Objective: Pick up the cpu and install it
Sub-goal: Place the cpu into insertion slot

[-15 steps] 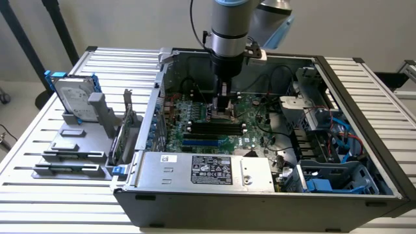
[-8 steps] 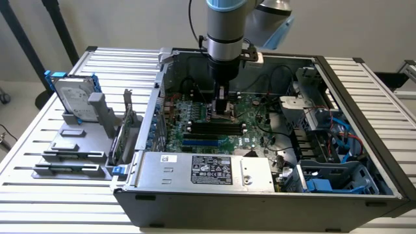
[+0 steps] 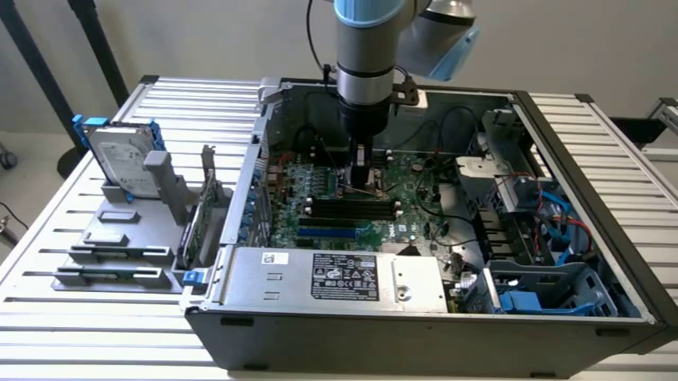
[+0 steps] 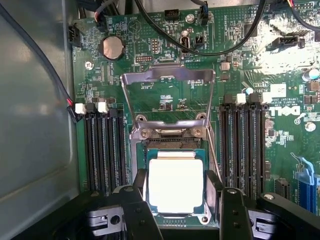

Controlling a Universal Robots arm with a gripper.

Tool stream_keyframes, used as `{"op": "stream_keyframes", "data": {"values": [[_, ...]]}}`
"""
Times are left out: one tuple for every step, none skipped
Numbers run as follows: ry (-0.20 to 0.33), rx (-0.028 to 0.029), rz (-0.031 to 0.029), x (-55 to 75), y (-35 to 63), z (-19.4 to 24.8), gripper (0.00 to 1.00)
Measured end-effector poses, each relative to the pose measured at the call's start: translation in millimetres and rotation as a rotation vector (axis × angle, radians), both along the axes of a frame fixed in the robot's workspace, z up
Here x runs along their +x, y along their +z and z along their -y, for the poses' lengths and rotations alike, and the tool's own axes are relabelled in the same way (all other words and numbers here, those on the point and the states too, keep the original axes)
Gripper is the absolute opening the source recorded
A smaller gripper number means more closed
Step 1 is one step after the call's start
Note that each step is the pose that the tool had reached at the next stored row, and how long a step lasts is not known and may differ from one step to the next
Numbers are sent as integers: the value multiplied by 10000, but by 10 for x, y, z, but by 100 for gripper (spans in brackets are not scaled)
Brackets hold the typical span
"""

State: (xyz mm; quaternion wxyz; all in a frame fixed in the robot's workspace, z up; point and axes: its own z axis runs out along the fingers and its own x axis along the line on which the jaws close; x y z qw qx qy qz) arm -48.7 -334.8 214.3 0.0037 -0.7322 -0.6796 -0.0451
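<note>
The cpu, a flat square chip with a bright silver top and a thin green edge, lies level over the socket on the green motherboard. My gripper straddles it, one black finger against each side, shut on the chip. The socket's metal load plate stands flipped open just beyond the chip. In the exterior view the gripper reaches straight down into the open computer case, close above the board.
Black memory slots flank the socket on both sides. Black cables loop above the board. A power supply fills the case's near side. A hard drive with blue rails stands on a grey rack at the exterior view's left.
</note>
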Motion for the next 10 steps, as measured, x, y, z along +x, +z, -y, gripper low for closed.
{"op": "stream_keyframes", "data": {"values": [[0, 1, 3, 0, -8, 0, 55], [0, 0, 5, 0, -14, 0, 55], [1, 0, 6, 0, -21, 0, 55], [3, 0, 7, 0, -25, 0, 55], [8, 0, 7, 0, -29, 0, 55], [15, -3, 6, 0, -30, 1, 55], [20, -3, 7, 0, -32, 0, 55], [26, -2, 7, 0, -32, 0, 55], [32, -1, 7, 0, -33, 0, 55], [39, 0, 7, 1, -34, 0, 55]]}}
